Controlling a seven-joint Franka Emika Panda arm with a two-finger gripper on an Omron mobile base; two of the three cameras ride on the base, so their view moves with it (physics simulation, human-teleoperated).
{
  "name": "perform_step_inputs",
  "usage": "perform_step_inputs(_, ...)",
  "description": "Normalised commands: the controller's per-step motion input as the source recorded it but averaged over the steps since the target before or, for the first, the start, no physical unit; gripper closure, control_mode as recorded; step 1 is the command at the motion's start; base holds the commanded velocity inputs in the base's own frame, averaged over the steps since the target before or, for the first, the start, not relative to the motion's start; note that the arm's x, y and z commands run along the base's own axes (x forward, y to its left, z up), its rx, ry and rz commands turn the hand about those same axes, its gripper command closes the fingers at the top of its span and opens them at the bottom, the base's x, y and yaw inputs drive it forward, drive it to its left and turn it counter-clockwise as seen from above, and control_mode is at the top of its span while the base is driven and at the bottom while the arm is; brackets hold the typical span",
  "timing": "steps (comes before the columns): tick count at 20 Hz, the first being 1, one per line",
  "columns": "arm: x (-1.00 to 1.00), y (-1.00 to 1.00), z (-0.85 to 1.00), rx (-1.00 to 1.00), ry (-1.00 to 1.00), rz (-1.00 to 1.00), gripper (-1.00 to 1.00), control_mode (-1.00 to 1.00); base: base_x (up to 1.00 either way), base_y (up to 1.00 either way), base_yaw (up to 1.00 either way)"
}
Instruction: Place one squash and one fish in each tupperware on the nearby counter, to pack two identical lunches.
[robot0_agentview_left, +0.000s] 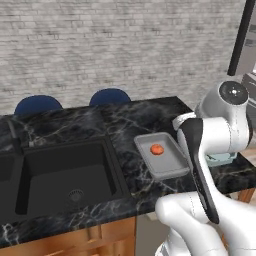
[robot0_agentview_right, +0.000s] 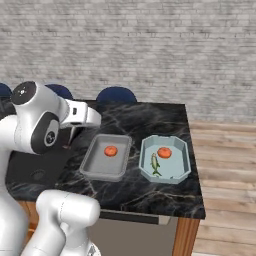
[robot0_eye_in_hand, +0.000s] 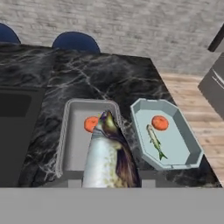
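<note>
The plump dark grey fish (robot0_eye_in_hand: 109, 157), pinched in the tool's (robot0_eye_in_hand: 111, 183) part-closed jaws above the grey tray (robot0_eye_in_hand: 65, 144) holding a squash (robot0_eye_in_hand: 91, 124) near the desk's (robot0_eye_in_hand: 87, 74) front edge, looks light, stiff and slick, best gripped mid-body.

We see 2 orange-red squash (robot0_agentview_right: 110, 150), a yellow-green fish (robot0_agentview_right: 155, 164), a pale blue tupperware (robot0_agentview_right: 182, 170), and a black white-veined worktop (robot0_agentview_right: 150, 116).

Three views over one counter (robot0_agentview_right: 145, 192)

Base cameras look forward and down from behind the arm; the hand camera looks closely below the gripper; all share both trays.
</note>
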Motion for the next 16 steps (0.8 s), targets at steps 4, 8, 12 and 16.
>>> perform_step_inputs(4,0.36,0.00,-0.75,0.03,0.28,0.05,1.00,-1.00,0.00,0.00,0.00)
perform_step_inputs(8,0.56,0.00,-0.52,0.01,0.21,0.01,1.00,-1.00,0.00,0.00,0.00)
perform_step_inputs(12,0.60,0.00,-0.46,0.00,0.15,0.05,1.00,-1.00,0.00,0.00,0.00)
perform_step_inputs(16,0.48,0.00,-0.42,0.00,0.09,0.12,1.00,-1.00,0.00,0.00,0.00)
